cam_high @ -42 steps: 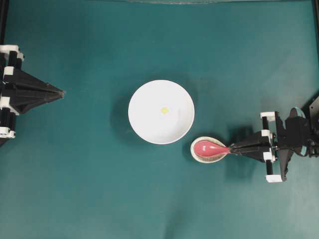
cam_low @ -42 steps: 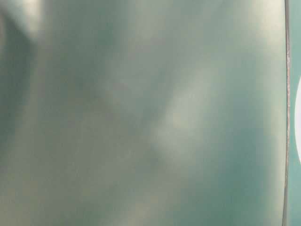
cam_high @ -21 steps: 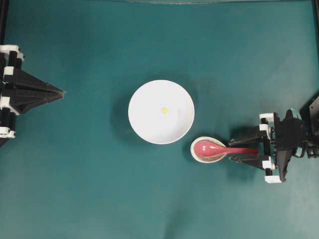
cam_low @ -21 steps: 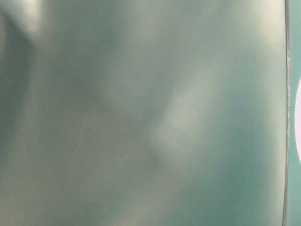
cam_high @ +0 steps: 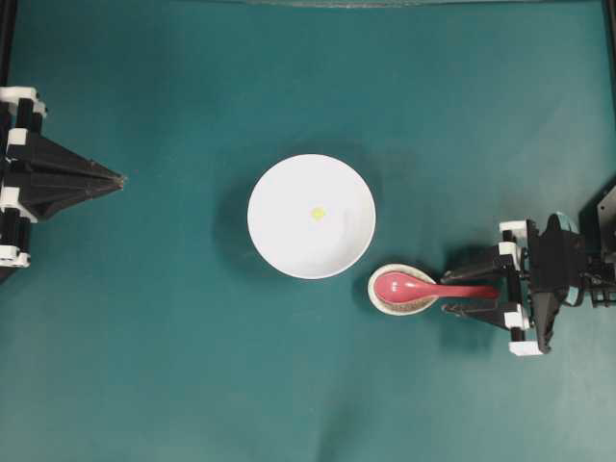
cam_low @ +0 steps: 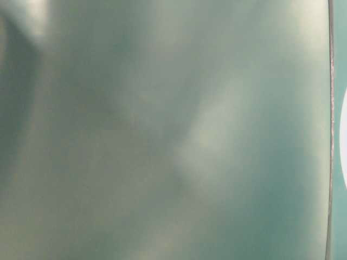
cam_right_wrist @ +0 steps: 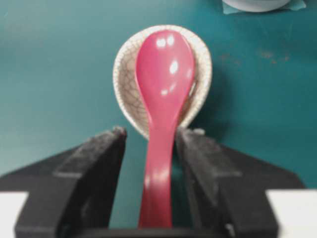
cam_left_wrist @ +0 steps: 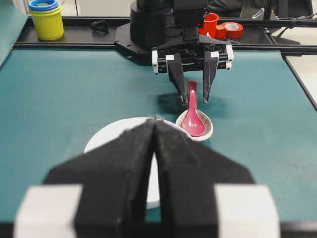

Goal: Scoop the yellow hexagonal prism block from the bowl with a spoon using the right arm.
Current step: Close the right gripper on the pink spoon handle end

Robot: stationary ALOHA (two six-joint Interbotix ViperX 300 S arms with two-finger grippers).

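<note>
The large round plain white bowl (cam_high: 311, 217) sits in the middle of the teal table mat (cam_high: 192, 366) and holds one thing, the tiny bright yellow hexagonal prism block (cam_high: 317, 213), lying near the bowl's centre. Just beside the bowl's rim, on the side nearer the right gripper (cam_high: 450, 292), stands a small speckled beige teardrop-shaped dish (cam_high: 383, 300); whether dish and bowl touch cannot be told. The glossy pink-red soup spoon (cam_high: 423, 287) rests with its oval scoop in that dish and its straight handle running back between the right gripper's spread fingers (cam_right_wrist: 101, 163). In the right wrist view a gap shows on each side of the handle, so the jaws stand apart and grip nothing.

The left gripper (cam_high: 119, 178) is at the far left edge of the mat, its fingers pressed together to a point and empty, well apart from the bowl.

Bare mat lies on all sides of the bowl except where the dish stands. Behind the right arm, past the mat's edge, a black ledge carries a yellow cup with a blue rim (cam_left_wrist: 46, 19), a red cup (cam_left_wrist: 211, 23) and a red tape roll (cam_left_wrist: 232, 28). The table-level view is a blur of teal.
</note>
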